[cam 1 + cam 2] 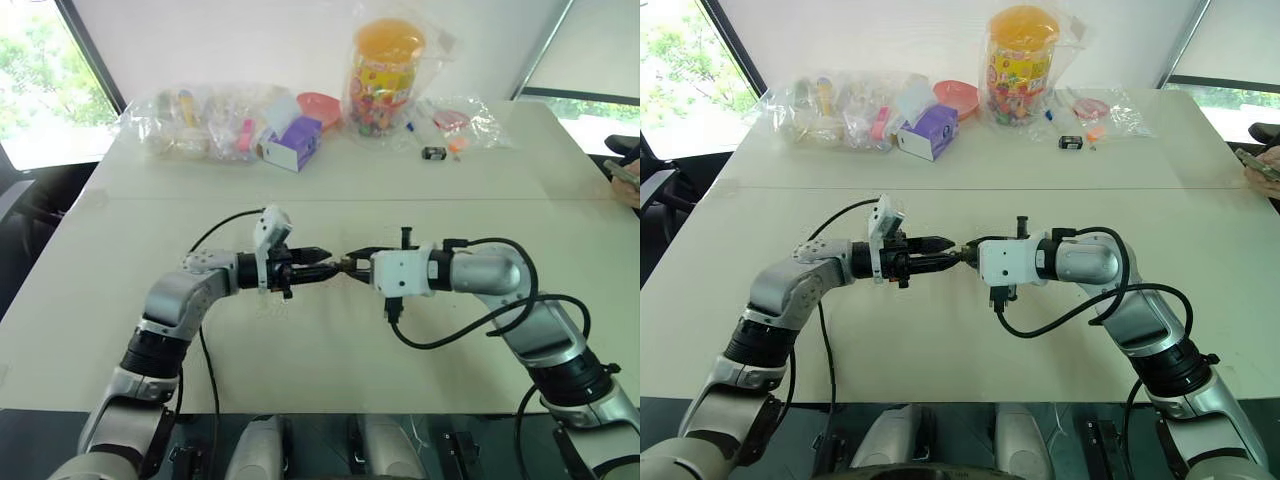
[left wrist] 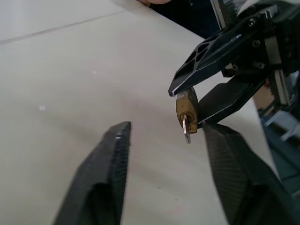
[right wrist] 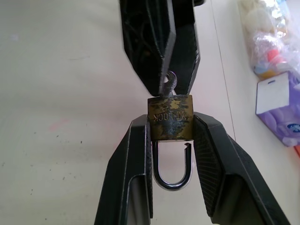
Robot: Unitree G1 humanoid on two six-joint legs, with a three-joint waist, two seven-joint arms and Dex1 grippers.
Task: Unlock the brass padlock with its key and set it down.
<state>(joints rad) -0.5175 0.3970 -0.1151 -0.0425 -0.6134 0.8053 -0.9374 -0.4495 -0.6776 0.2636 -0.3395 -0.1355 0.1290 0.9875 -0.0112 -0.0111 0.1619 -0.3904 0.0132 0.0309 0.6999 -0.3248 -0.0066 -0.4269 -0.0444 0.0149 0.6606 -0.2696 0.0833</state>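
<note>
The brass padlock (image 3: 170, 117) sits clamped between the two black fingers of the right gripper (image 3: 171, 136), held by the sides of its body well above the pale table (image 1: 330, 190). Its silvery shackle (image 3: 171, 166) hangs back between those fingers toward the wrist, and one leg of the shackle stands free of the body, so the lock is sprung. The key (image 3: 168, 84) is in the face of the lock that points away from the right gripper, its rounded bow sticking out toward the left gripper (image 2: 164, 136). The left gripper meets the right one tip to tip over the middle of the table; its fingers are spread wide, one on each side of the key, and neither pad touches the key or the lock in the left wrist view. The padlock is small, narrower than a finger, its brass worn and blotched dark, with raised letters across the body. Past both grippers, along the far edge of the table, lie clear bags of small items (image 1: 200, 120), a purple box (image 1: 293, 143) and a jar with an orange lid (image 1: 388, 75).
</note>
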